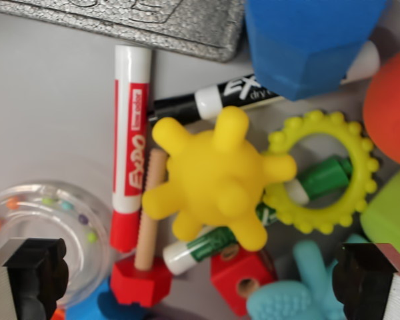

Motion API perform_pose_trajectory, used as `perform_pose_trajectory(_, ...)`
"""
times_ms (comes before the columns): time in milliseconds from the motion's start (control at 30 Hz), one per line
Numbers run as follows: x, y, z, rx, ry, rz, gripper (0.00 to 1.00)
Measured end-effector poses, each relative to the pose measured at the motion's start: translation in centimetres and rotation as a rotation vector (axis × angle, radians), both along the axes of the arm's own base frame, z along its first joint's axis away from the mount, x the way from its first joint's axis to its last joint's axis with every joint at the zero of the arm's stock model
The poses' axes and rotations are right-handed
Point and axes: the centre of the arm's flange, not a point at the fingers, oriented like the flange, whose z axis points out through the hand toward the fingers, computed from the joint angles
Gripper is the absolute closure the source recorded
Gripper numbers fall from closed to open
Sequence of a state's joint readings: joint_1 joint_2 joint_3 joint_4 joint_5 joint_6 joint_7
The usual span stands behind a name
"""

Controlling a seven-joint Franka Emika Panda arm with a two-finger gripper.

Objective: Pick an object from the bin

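- At the centre of my wrist view sits a yellow spiky ball (213, 179), lying over a green marker (253, 217) and hiding its middle
- My gripper (200, 280) is spread open, both black fingertips (37, 270) low in the corners, touching nothing
- Beside the ball, a red marker (130, 147) lies fully visible
- Blue block (310, 40) and orange ball (393, 107) are cut off by the frame

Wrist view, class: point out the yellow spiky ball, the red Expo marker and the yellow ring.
yellow spiky ball (217, 177), wrist view, centre of its body.
red Expo marker (130, 150), wrist view, middle of its printed label.
yellow ring (350, 143), wrist view, upper right of its knobbly band.
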State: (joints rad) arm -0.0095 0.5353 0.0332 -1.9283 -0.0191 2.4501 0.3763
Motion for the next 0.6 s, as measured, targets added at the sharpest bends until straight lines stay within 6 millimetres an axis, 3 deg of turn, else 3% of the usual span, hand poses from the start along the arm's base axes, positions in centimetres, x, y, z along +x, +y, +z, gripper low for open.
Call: perform_pose_trajectory(600, 0.4, 0.7, -6.8, 0.001, -0.009, 0.057, 0.0)
